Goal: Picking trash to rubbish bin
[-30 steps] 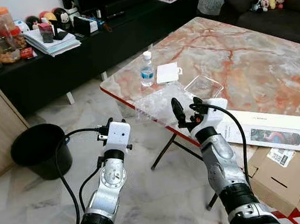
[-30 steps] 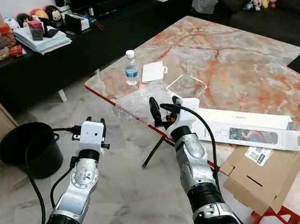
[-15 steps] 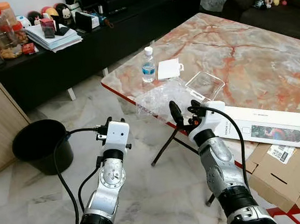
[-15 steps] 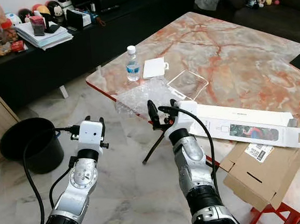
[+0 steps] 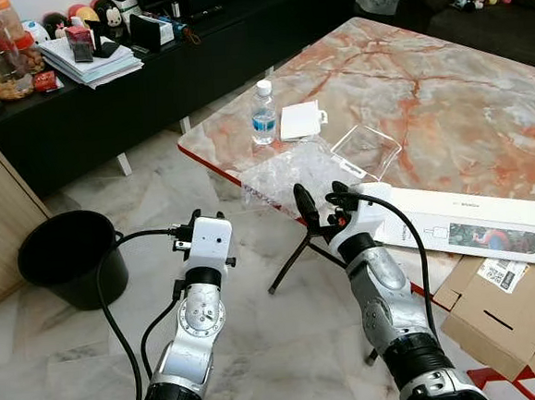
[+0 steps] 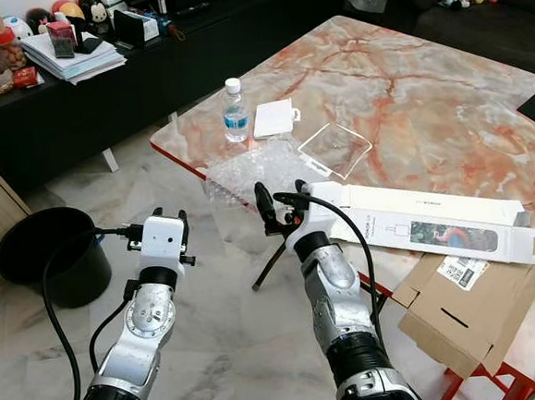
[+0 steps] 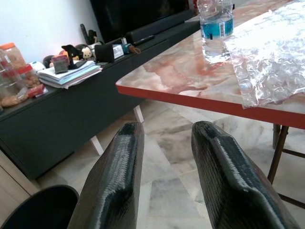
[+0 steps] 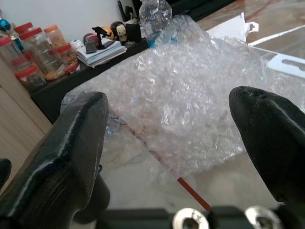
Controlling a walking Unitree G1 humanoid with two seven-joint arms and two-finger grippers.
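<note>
Living room, marble-pattern table (image 5: 445,103) with red edge, pale tiled floor. On the table near its edge: crumpled bubble wrap (image 5: 288,172) overhanging the rim a bit, water bottle (image 5: 262,113) and small white box (image 5: 301,120) behind it, clear plastic tray (image 5: 366,152) just beside the wrap, long white carton (image 5: 473,224) further along the edge.

Right gripper (image 5: 316,204) raised at the table edge, fingers spread wide, pointed at the wrap but not touching it. Left gripper (image 7: 164,157) held lower off the table, fingers parted a little, nothing between them. Black rubbish bin (image 5: 70,257) sits on the floor to the robot's left, well apart from the table.

Likely step: reach in and pinch the wrap.

Risks: wrap is thin and slippery, so a shallow pinch may slip out or push the sheet away. Dragging it could catch the clear tray or tip the bottle. A loose sheet may also drop on the carry across to the bin.
</note>
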